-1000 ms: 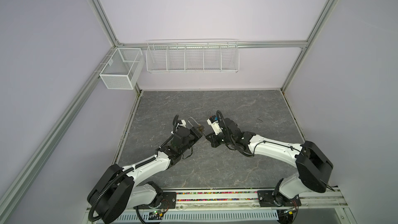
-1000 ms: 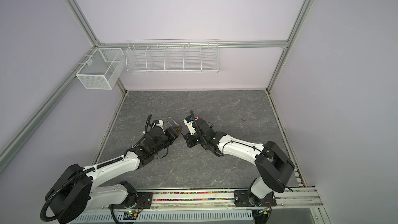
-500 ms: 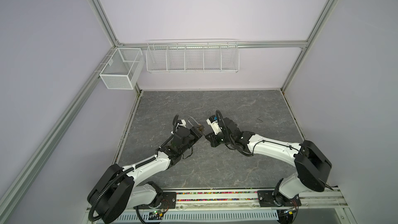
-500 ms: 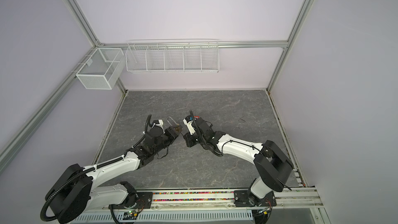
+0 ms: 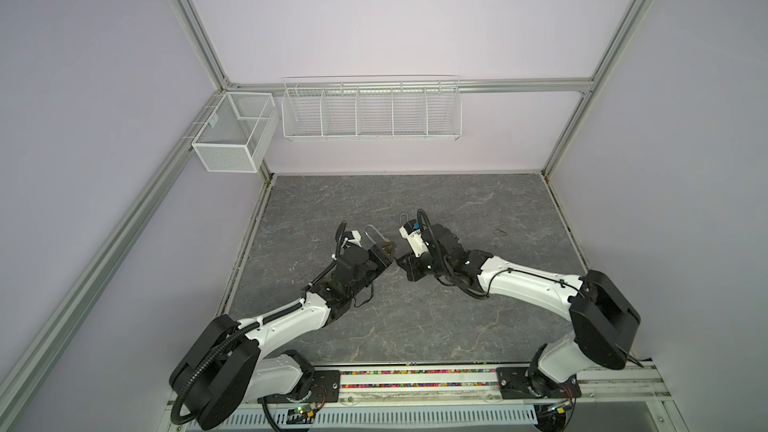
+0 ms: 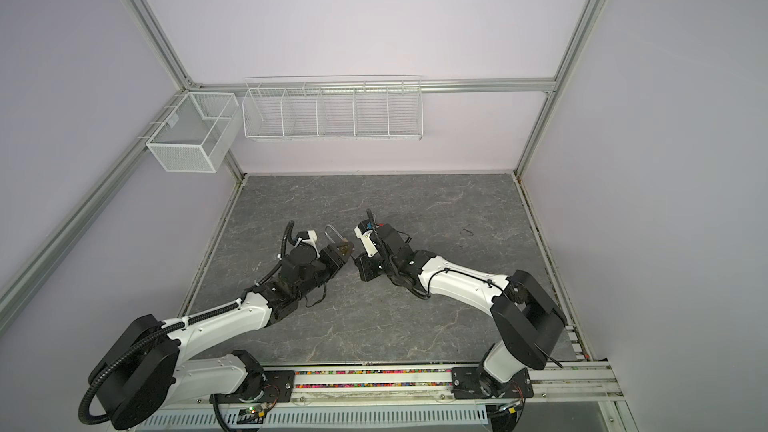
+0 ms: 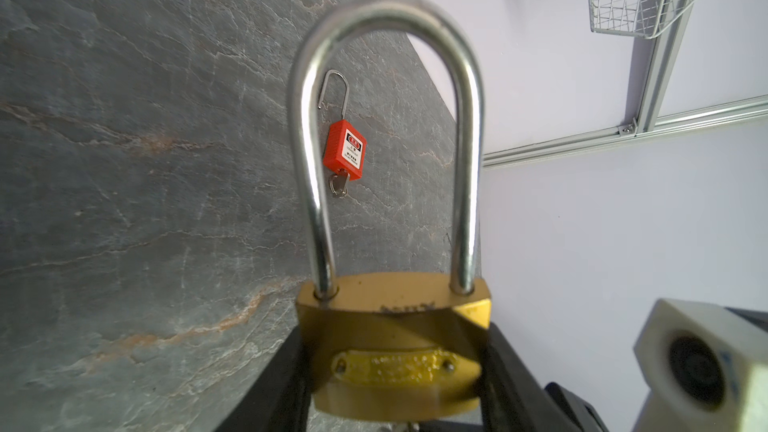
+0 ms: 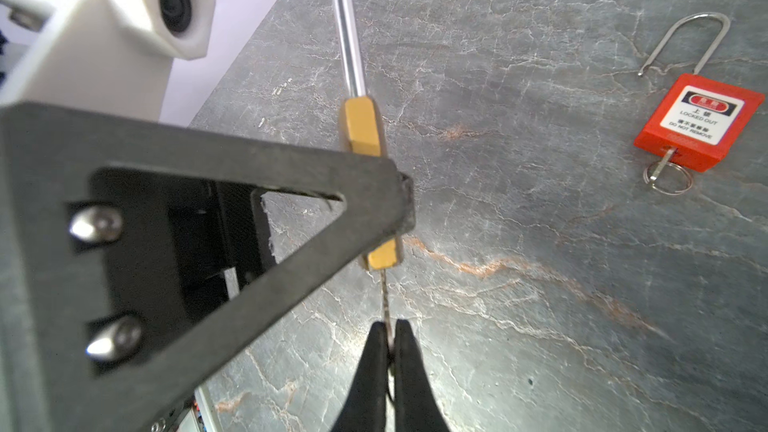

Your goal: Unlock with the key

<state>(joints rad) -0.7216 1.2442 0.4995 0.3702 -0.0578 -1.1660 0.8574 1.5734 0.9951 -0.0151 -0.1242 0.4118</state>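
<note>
Pinching key (image 8: 385,297) at padlock (image 8: 360,128): right hand (image 8: 387,330)

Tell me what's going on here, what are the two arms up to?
The left hand grips a brass padlock by its body. The right hand is shut on the key, whose blade reaches into the bottom of that padlock. Both legs of the shackle sit in the body, so it looks not yet unlocked. A red safety padlock lies apart on the table, its shackle open and a second key in it.
</note>
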